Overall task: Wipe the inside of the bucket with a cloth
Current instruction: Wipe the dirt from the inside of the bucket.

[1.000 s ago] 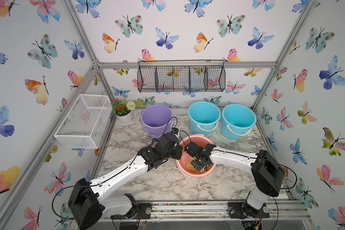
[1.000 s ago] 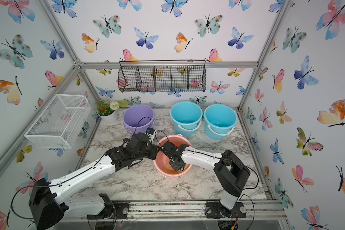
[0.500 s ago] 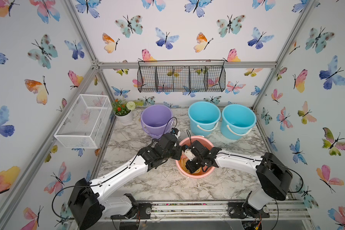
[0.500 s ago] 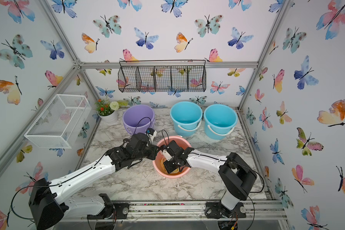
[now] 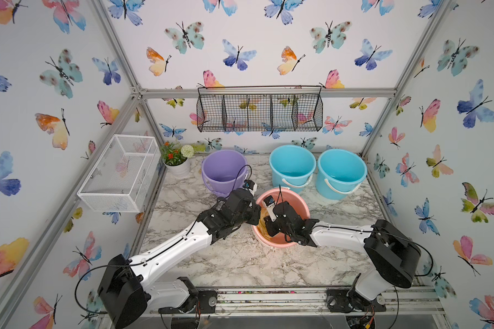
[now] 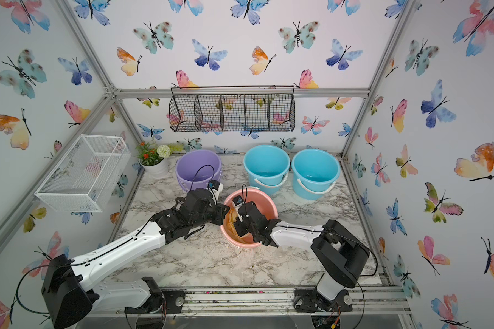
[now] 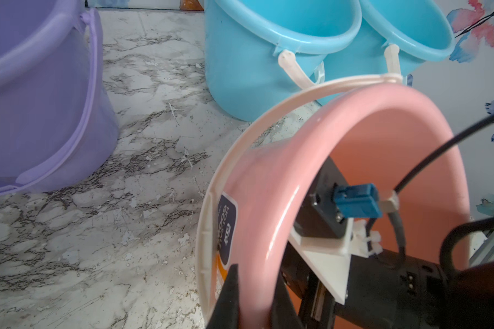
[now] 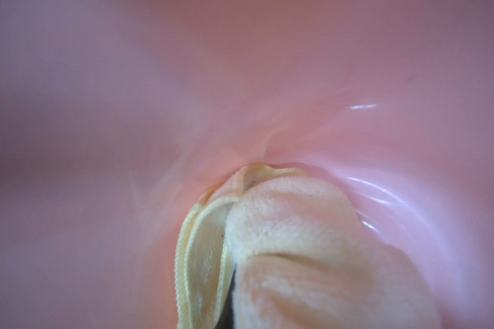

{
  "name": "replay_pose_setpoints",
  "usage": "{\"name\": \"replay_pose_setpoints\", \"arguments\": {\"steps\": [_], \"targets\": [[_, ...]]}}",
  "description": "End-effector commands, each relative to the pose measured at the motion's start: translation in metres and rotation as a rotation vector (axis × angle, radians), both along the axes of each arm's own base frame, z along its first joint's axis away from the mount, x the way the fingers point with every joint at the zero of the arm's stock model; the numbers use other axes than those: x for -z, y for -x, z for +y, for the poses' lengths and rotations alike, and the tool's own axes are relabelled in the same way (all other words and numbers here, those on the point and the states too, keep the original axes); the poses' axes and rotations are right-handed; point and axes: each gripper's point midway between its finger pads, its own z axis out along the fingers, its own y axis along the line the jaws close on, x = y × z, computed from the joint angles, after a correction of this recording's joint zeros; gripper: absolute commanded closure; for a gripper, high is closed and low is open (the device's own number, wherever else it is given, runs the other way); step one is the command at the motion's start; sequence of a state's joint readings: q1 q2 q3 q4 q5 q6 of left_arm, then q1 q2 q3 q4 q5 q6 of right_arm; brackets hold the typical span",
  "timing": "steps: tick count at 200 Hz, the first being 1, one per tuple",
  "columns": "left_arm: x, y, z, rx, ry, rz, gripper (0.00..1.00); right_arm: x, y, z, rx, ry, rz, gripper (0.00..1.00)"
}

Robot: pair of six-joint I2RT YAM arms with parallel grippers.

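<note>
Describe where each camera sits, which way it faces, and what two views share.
Top views: high at the front, looking down toward the back wall; both arms reach the pink bucket.
Left wrist: beside that bucket's rim, facing the two blue buckets; the left gripper clamps the rim, the right arm's wrist sits inside.
Right wrist: inside the bucket, facing its inner surface; the yellow cloth covers the right gripper.
Shared: left wrist and top views both show the purple bucket.

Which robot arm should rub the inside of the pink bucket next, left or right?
Right. The right gripper is inside the pink bucket, shut on the yellow cloth, which lies against its wall. The left gripper pinches the rim, likely steadying it.
</note>
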State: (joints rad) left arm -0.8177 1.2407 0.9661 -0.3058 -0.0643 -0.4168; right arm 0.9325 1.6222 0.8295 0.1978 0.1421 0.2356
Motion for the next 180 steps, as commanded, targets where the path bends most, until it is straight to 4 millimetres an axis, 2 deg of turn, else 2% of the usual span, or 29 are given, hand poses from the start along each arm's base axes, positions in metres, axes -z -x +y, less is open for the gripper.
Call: {"name": "replay_pose_setpoints", "arguments": {"steps": [1, 29, 61, 102, 131, 180], "targets": [[0.003, 0.020, -0.014, 0.094, 0.030, 0.052, 1.00, -0.048, -0.037, 0.009, 0.071, -0.018, -0.243, 0.98], [0.002, 0.022, -0.013, 0.094, 0.035, 0.053, 1.00, -0.046, -0.050, -0.001, 0.101, 0.112, -0.316, 0.98], [0.003, 0.022, -0.012, 0.095, 0.034, 0.054, 1.00, -0.042, -0.063, -0.023, 0.162, 0.314, -0.347, 0.98], [0.001, 0.021, -0.010, 0.085, 0.033, 0.044, 1.00, -0.034, -0.061, -0.051, 0.179, 0.548, -0.310, 0.98], [0.003, 0.021, -0.008, 0.077, 0.022, 0.043, 1.00, -0.015, -0.034, -0.055, 0.093, 0.582, -0.109, 0.98], [0.006, 0.018, -0.007, 0.069, 0.008, 0.043, 1.00, 0.025, 0.035, -0.062, -0.055, 0.607, 0.307, 0.98]]}}
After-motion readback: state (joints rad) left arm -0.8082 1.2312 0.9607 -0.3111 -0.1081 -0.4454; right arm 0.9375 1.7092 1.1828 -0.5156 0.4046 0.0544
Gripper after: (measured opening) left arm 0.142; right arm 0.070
